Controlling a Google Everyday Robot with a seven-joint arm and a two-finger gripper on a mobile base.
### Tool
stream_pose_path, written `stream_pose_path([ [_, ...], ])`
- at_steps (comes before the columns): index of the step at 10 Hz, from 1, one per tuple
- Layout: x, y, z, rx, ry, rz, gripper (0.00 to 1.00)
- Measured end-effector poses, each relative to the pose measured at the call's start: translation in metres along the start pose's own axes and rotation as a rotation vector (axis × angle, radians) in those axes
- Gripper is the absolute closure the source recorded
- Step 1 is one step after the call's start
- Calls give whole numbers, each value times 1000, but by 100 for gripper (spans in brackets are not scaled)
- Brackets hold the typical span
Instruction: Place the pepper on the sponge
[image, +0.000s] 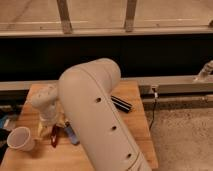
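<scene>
The pepper (53, 136) is a slim red chili that lies flat on the wooden table (35, 157), at the front left. Right above it is my gripper (52, 128), on a pale wrist that comes down from the left; whether it grips the pepper does not show. The sponge (71, 134), a small blue-grey pad, lies just to the right of the pepper, partly hidden behind my big beige arm (97, 120).
A white cup (21, 139) stands left of the pepper near the table's left edge. A black oblong object (121, 104) lies on the table behind the arm, to the right. A cable (151, 112) hangs off the table's right side. A dark wall and a rail run behind.
</scene>
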Motion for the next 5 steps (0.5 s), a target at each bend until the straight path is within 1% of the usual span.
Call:
stream_pose_path([
  [1, 1, 0, -4, 26, -5, -2, 51],
  [2, 2, 4, -7, 29, -9, -9, 60],
  [3, 3, 2, -11, 30, -13, -10, 72],
  [5, 4, 1, -14, 26, -13, -17, 91],
])
